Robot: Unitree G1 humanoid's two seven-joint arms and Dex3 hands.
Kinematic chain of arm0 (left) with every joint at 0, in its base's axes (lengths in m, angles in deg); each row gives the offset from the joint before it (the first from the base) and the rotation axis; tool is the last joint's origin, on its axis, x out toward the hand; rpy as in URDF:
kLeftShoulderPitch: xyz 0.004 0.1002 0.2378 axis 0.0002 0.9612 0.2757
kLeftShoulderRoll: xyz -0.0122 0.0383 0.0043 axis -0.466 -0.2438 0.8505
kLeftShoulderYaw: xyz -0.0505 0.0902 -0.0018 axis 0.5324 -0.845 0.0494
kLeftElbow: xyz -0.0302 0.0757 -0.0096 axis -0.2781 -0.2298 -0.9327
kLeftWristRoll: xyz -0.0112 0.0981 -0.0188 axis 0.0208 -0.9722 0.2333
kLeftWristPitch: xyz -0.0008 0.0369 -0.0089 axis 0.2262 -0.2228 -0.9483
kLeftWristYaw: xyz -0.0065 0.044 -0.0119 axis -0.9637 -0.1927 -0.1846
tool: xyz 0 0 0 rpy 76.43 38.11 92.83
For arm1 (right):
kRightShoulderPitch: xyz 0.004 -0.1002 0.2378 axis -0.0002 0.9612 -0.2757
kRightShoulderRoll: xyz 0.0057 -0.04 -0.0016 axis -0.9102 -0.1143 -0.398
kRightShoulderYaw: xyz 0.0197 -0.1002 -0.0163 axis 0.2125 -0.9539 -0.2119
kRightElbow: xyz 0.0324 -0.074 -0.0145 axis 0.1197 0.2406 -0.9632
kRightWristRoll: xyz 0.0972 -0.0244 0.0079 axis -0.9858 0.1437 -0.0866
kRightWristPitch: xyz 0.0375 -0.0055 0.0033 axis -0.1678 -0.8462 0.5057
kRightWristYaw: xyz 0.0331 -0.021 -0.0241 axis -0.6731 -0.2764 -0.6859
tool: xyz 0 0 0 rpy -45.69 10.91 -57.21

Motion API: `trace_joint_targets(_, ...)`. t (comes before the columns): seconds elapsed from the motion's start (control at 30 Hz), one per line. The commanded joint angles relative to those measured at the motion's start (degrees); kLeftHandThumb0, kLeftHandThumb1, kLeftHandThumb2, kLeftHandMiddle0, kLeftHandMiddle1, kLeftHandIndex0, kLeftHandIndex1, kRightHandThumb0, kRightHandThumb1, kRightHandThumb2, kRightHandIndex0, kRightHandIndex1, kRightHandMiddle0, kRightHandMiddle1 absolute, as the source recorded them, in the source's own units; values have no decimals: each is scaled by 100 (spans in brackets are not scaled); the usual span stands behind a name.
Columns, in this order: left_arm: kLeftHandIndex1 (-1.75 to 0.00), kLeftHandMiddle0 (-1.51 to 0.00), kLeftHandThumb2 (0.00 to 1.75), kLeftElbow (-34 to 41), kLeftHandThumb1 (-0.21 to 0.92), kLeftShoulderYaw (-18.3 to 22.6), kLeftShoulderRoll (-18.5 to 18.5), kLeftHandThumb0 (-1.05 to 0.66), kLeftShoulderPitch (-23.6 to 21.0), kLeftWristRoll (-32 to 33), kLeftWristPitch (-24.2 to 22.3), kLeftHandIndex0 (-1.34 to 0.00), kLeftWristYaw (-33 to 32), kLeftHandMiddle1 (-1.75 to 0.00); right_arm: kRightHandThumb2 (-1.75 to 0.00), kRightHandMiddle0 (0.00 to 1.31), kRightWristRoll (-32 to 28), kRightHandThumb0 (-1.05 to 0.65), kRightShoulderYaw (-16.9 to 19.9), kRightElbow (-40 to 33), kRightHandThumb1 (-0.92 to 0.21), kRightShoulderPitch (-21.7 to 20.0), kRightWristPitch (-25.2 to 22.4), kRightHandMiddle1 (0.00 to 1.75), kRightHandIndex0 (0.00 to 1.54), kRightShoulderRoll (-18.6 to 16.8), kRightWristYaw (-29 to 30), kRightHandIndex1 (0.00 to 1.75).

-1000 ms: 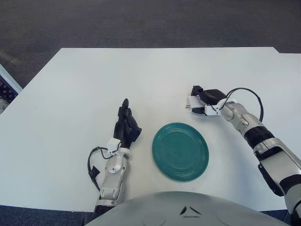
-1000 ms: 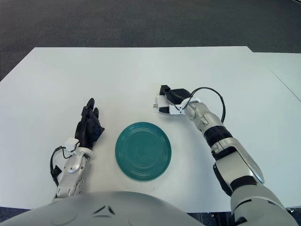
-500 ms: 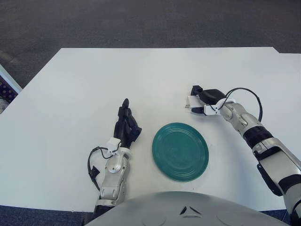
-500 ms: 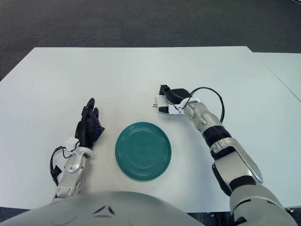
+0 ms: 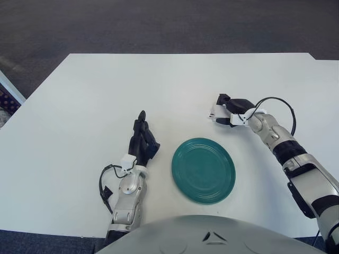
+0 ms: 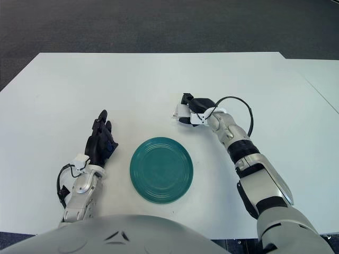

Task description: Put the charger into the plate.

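**Charger gripped, plate waiting**

A white desk carries everything. Near the middle of its front edge lies the round green plate, with nothing in it. The left hand shows just to the plate's left, fingers straight and pressed together, holding nothing. The right hand is beyond the plate, towards the desk's right side, its fingers closed round the small white charger. The grasp looks made and the carry is the step in hand. Next the charger must travel towards the front edge, over the rim, then be released.
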Motion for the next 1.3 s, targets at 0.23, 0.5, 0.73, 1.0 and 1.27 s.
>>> trace_joint_targets(0.23,-26,-9,102,-97,92,24,113,-92,-16,-10,-162,0,-32,0,-71,101,-389,-46,783,-1946,-92,-117,-509,175,122,351,-565,175)
trace_joint_targets(0.5,-28,-9,102,-217,92,39,137,-91,-34,46,-45,0,8,0,-70,97,-402,-46,948,-2422,-92,-81,-630,175,116,393,-646,175)
trace_joint_targets(0.73,-28,-10,103,-242,92,42,105,-90,-11,-37,18,0,-37,0,-68,95,-345,-46,982,-2697,-92,-139,-693,175,115,436,-730,175)
trace_joint_targets(1.0,-26,-8,104,-320,92,75,41,-90,-36,38,142,0,99,0,-65,94,-240,-45,998,-3587,-92,-3,-915,175,113,540,-1016,175)
trace_joint_targets(1.27,-24,-6,104,-449,92,115,84,-91,-96,58,233,0,146,0,-67,94,-119,-45,896,-4503,-91,296,-991,175,112,658,-1431,175)
